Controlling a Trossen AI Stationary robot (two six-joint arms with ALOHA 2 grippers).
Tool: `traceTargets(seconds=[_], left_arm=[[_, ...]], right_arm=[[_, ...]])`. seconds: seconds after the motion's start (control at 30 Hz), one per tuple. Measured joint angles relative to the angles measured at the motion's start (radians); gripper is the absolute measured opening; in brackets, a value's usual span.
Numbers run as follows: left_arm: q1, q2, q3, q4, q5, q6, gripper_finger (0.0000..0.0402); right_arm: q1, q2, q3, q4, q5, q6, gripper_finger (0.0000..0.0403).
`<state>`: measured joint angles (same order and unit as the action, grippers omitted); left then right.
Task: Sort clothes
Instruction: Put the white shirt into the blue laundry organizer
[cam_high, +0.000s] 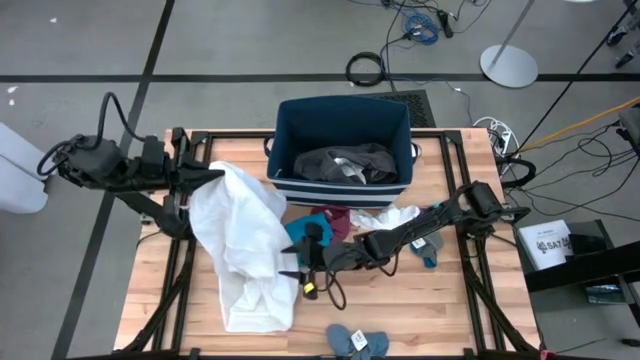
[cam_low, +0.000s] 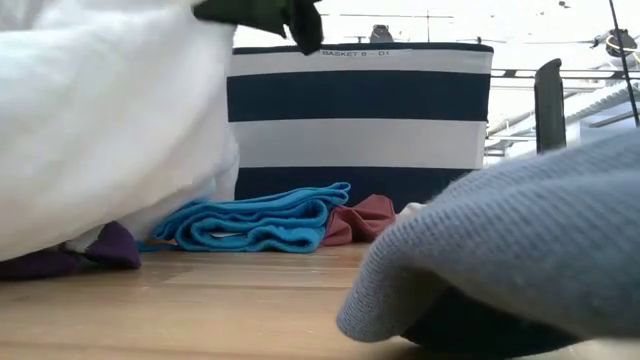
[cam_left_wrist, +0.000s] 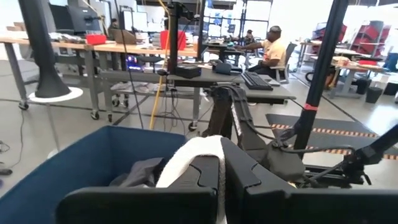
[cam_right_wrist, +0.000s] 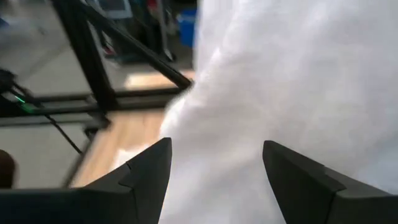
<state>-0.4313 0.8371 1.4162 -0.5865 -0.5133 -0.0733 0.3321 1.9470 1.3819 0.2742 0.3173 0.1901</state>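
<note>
Grey garment (cam_low: 520, 240) fills low-view foreground on table (cam_high: 200, 300). Left gripper (cam_high: 215, 176) jaws clamped on white garment (cam_high: 245, 235), lifted beside bin (cam_high: 345, 115). Right gripper (cam_high: 300, 262) jaws wide, against that white cloth, holding nothing.

I can read small dark lettering along the top white edge of the striped bin (cam_low: 360, 100) in the low view: "BASKET 6 - D1", though the last characters are not certain. In the high view dark lettering on a white box (cam_high: 552, 243) beside the desk (cam_high: 160, 300) starts with "SA7"; the rest is too small to read.
</note>
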Motion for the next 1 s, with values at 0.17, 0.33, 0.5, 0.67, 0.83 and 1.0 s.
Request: traceTargets(seconds=[0.17,0.33,0.5,0.67,0.83,1.0], left_arm=[[0.0,0.0,-0.001,-0.008,0.013,0.0,0.0001],[0.0,0.0,-0.001,-0.011,0.013,0.0,0.0001],[0.0,0.0,-0.001,-0.013,0.013,0.0,0.0001],[0.0,0.0,-0.001,-0.015,0.012,-0.002,0.0002],[0.0,0.001,-0.001,-0.036,0.012,-0.025,0.0002],[0.0,0.013,-0.001,-0.037,0.012,-0.026,0.0002]], right_arm=[[-0.004,-0.005,0.0,-0.114,0.018,0.023,0.024],[-0.006,-0.005,0.0,-0.212,0.019,0.032,0.024],[-0.005,-0.005,0.0,-0.293,0.017,0.056,0.024],[-0.006,-0.005,0.0,-0.311,0.017,0.049,0.024],[-0.021,-0.005,0.0,-0.322,0.018,-0.032,0.024],[-0.05,-0.005,0.0,-0.187,0.017,-0.104,0.024]])
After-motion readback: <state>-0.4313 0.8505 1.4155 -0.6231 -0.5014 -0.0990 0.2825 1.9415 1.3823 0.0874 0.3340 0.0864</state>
